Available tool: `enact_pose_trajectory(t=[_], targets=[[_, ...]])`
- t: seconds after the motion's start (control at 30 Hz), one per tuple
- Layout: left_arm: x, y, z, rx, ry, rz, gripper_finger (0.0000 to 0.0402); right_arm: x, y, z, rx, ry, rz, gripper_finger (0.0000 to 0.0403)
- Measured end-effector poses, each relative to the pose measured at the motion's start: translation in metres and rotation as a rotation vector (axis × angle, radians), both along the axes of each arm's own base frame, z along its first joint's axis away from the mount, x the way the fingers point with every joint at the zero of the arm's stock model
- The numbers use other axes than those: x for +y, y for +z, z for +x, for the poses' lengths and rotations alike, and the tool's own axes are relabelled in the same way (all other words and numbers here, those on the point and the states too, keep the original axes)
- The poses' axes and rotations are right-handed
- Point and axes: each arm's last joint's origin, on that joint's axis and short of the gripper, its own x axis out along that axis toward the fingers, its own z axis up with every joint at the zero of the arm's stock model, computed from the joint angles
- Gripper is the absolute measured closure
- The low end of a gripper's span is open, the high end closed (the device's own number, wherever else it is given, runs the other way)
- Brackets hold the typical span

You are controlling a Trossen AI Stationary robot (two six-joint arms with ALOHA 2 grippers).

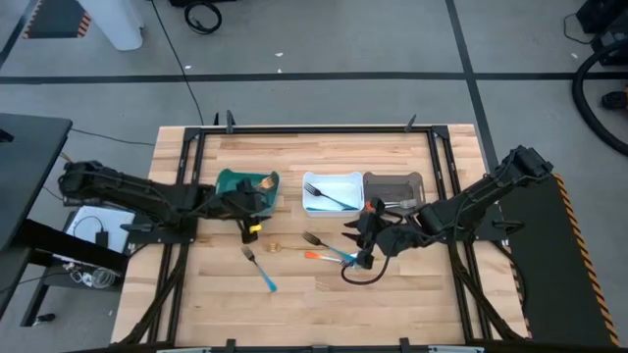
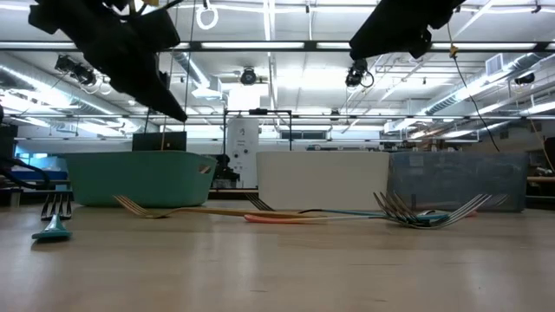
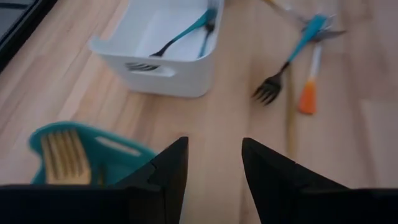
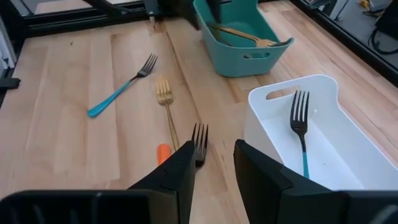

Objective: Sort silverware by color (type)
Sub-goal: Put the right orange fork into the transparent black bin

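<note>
I see my left end effector (image 1: 257,202), fingers spread and empty, over the teal bin (image 1: 232,180), which holds a gold metal fork (image 4: 239,33); my right end effector (image 1: 364,238), parted with nothing between its fingers, hangs over loose silverware mid-table. A blue-handled fork (image 1: 260,269) lies diagonally, tines toward the far left corner, handle toward the near edge. In the white bin (image 1: 332,181) a blue-handled fork (image 1: 330,199) lies diagonally, beside the grey bin (image 1: 392,180).
</note>
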Motion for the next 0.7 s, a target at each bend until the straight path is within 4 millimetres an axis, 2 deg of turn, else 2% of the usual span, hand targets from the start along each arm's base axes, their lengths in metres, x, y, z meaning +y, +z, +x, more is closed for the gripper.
enact_pose_trajectory(t=[0.3,0.47,0.7], targets=[[-0.024,0.007,0.002,-0.090,-0.098,-0.045,0.0241,-0.008,-0.003,0.009,-0.011,-0.023,0.074,0.0285],[-0.034,0.012,0.003,-0.148,-0.171,-0.063,0.0241,-0.013,-0.020,0.024,0.052,0.044,0.139,0.0284],[-0.042,0.014,0.003,-0.174,-0.206,-0.071,0.0241,-0.019,-0.052,0.036,0.242,0.178,0.196,0.0284]])
